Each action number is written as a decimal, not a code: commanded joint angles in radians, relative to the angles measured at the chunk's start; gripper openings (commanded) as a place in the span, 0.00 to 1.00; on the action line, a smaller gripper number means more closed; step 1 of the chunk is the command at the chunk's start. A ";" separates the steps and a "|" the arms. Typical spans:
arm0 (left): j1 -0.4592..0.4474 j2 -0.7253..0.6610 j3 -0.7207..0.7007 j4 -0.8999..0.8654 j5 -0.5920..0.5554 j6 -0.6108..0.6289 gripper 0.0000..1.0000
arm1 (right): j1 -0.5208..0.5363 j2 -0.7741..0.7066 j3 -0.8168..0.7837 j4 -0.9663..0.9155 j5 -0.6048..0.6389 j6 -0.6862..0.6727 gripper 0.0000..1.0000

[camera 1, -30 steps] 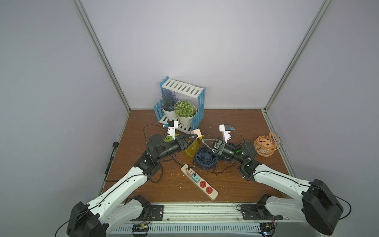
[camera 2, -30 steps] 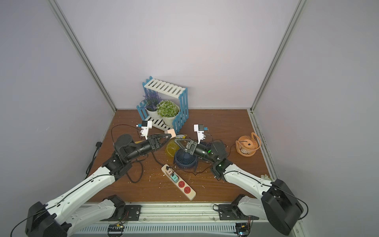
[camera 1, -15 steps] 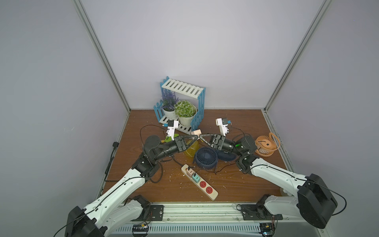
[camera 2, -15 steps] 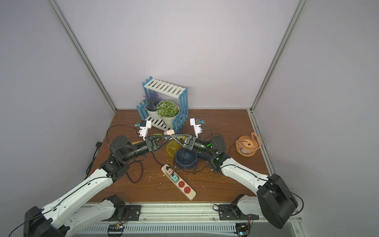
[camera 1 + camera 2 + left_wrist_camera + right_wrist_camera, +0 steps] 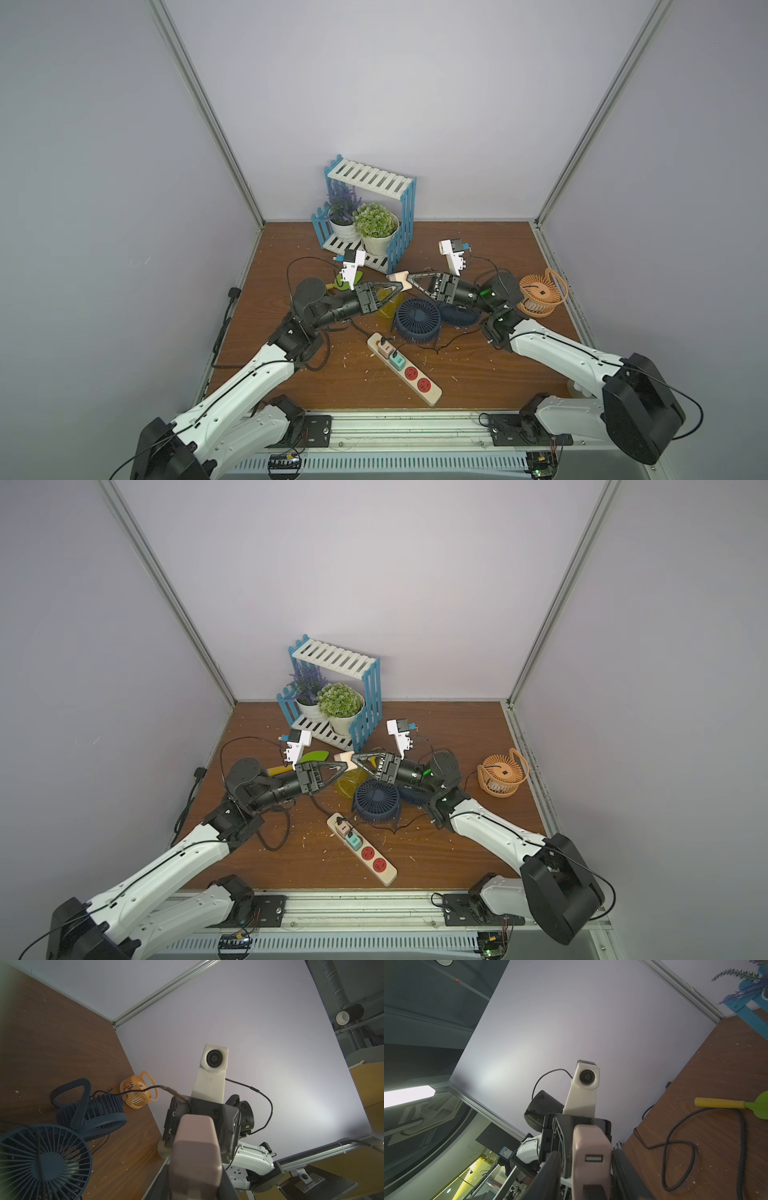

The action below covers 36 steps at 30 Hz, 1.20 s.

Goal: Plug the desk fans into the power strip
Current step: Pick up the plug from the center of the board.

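Both top views high above table (image 5: 478,382), looking down, wrist views close, facing each other

No legible text, label, brand or number anywhere (distant blue sign (image 5: 505,1150) too blurred).

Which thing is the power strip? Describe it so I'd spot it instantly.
On the brown table, look near the front edge, just before the front dark blue fan. The power strip is the long cream bar lying flat at a slant. Unlike its round neighbours, it carries two bare red sockets, a pinkish plug and a teal plug.
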 commanded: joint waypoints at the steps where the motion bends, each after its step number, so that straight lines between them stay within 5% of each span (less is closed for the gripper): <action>1: -0.011 -0.023 -0.011 0.012 0.039 0.006 0.13 | -0.010 -0.016 -0.002 0.052 -0.019 0.006 0.40; 9: -0.011 0.027 0.042 0.029 0.053 0.024 0.13 | -0.007 -0.005 -0.008 0.016 -0.077 0.000 0.50; 21: -0.011 0.047 0.047 0.028 0.084 0.027 0.14 | -0.006 -0.017 0.016 -0.028 -0.134 -0.022 0.20; 23: -0.011 0.038 0.029 0.028 0.079 0.035 0.28 | -0.008 -0.032 0.004 -0.060 -0.132 -0.047 0.13; 27: -0.011 -0.015 -0.051 -0.084 0.002 0.085 0.75 | -0.011 -0.113 -0.005 -0.393 -0.117 -0.268 0.04; 31: -0.011 -0.098 -0.080 -0.360 -0.083 0.165 0.90 | -0.007 -0.248 0.041 -0.934 0.010 -0.588 0.00; 36: -0.011 -0.183 -0.106 -0.702 -0.193 0.258 0.96 | 0.073 -0.359 0.089 -1.369 0.234 -0.835 0.00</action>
